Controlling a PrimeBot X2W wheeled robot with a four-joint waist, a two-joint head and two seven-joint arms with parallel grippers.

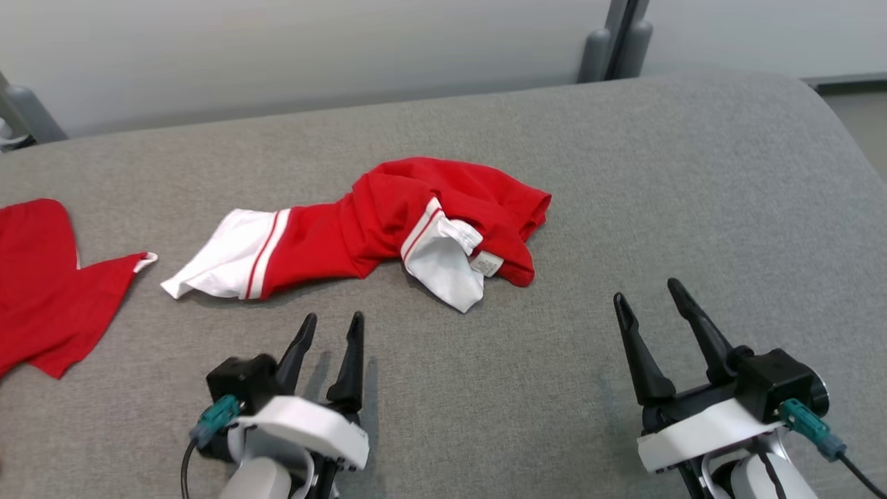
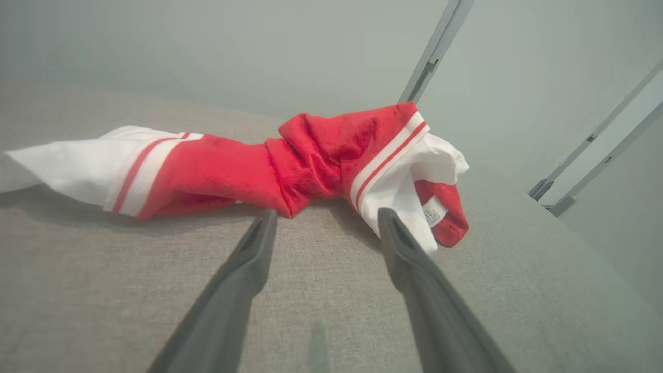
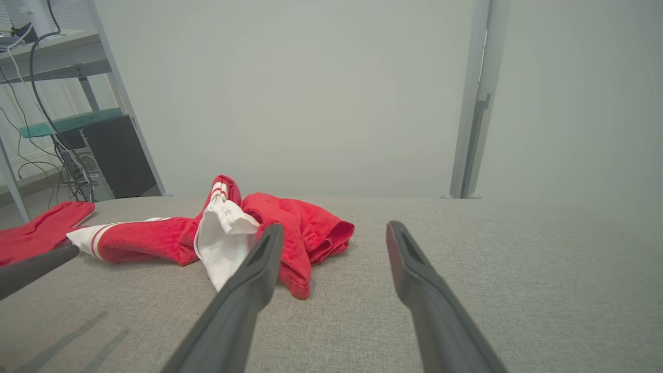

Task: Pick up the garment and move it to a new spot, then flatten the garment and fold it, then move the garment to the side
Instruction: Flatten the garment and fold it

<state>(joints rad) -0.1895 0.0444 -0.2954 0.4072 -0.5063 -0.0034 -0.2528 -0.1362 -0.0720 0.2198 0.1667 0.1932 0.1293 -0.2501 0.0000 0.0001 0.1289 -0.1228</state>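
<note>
I'm at the pick-up step, left hand [image 1: 332, 320] and right hand [image 1: 646, 290] both hanging released at bottom of frame, crumpled red-white garment [image 1: 374, 222] lying mid-frame on the desk [image 1: 624, 173], next probably needing a forward reach and grab.

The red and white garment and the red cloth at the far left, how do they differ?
The red and white garment has white panels with red stripes; the red cloth is almost all red. The garment is bunched and twisted; the cloth lies flatter. The garment shows whole; the cloth is cut off at the left edge. Both lie on the grey surface.
</note>
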